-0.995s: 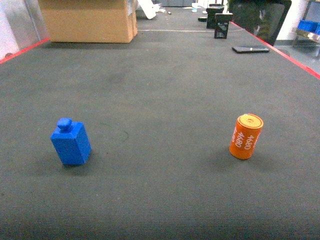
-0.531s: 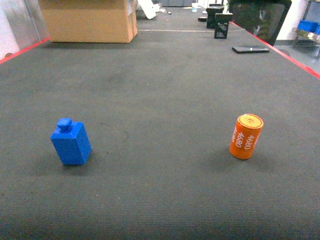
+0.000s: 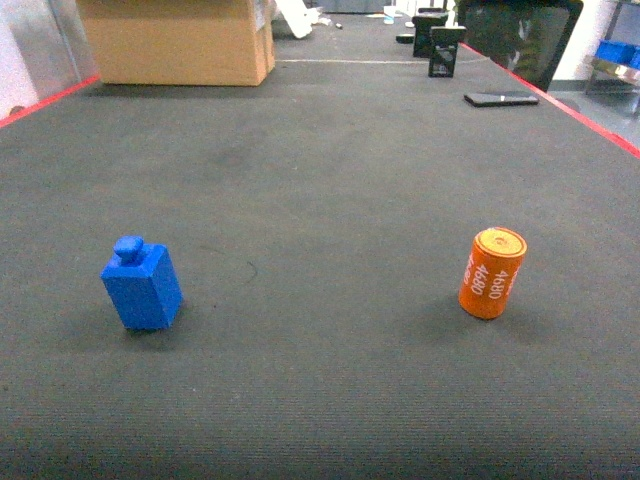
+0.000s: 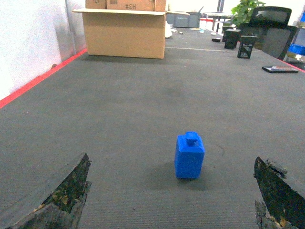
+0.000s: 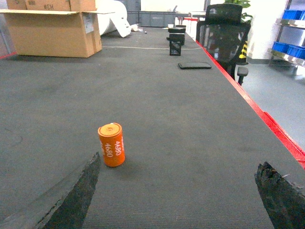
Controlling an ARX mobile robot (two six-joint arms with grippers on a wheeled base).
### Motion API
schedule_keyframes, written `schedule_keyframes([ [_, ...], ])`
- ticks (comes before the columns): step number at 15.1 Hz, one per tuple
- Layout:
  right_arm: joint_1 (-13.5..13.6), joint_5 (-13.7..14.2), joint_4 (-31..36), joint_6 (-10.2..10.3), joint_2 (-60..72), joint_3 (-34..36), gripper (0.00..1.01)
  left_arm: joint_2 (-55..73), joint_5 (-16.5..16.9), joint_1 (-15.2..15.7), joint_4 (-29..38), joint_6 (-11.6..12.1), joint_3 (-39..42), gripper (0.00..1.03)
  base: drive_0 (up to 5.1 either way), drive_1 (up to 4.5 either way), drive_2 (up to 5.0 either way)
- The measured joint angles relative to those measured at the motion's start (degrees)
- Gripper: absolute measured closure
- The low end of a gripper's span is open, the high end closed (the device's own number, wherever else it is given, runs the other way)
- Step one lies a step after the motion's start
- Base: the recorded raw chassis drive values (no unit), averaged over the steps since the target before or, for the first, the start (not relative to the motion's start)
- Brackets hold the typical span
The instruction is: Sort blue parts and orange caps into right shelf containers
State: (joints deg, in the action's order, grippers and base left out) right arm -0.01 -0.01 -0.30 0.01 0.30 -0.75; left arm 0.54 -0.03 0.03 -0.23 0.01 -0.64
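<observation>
A blue part (image 3: 142, 285), a small block with a knob on top, stands on the dark mat at the left. An orange cap (image 3: 492, 272), a cylinder printed 4680, stands at the right. Neither gripper shows in the head view. In the left wrist view my left gripper (image 4: 171, 159) is open, and the blue part (image 4: 189, 156) stands ahead of it, slightly right of centre and apart from both fingers. In the right wrist view my right gripper (image 5: 179, 159) is open, with the orange cap (image 5: 111, 144) ahead, just beyond its left finger (image 5: 78, 191). Bright-blue right shelf containers (image 5: 294, 14) show partly at the far right.
A large cardboard box (image 3: 175, 40) stands at the back left. Small black boxes (image 3: 445, 50) and a flat black device (image 3: 500, 98) lie at the back right. A black office chair (image 5: 222, 38) stands past the mat's red right edge (image 5: 267, 121).
</observation>
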Motion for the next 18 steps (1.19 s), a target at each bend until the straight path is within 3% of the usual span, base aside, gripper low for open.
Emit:
schedule_keyframes([
  [13,0.04,0.22,-0.11,0.00,0.04,0.00,0.03,0.09,-0.42,-0.11,-0.35,0.02,-0.02,0.05,0.0,0.00,0.0],
  [14,5.35,10.97,1.27,0.72,4.35,-0.31,0.03,5.49,-8.87,-4.59,1.18,0.02,-0.72,0.05,0.0,0.00,0.0],
  [15,10.93,18.49,7.56,1.84,13.57,-1.18,0.03,16.76,-13.77,-8.48,11.28,0.46,-1.57,0.05,0.0,0.00,0.0],
  [16,12.44,21.68,16.41,1.90,22.64,-2.47,0.03,28.55,-14.29,-7.85,22.77,0.39,-2.89,0.05,0.0,0.00,0.0],
  [17,12.52,21.44,27.32,1.92,34.95,-5.77,0.03,42.66,-14.32,-6.49,35.32,0.24,-7.21,0.05,0.0,0.00,0.0],
  [18,13.64,19.19,36.02,1.95,46.23,-10.34,0.03,54.01,-13.55,-7.28,44.13,0.48,-12.31,0.05,0.0,0.00,0.0],
])
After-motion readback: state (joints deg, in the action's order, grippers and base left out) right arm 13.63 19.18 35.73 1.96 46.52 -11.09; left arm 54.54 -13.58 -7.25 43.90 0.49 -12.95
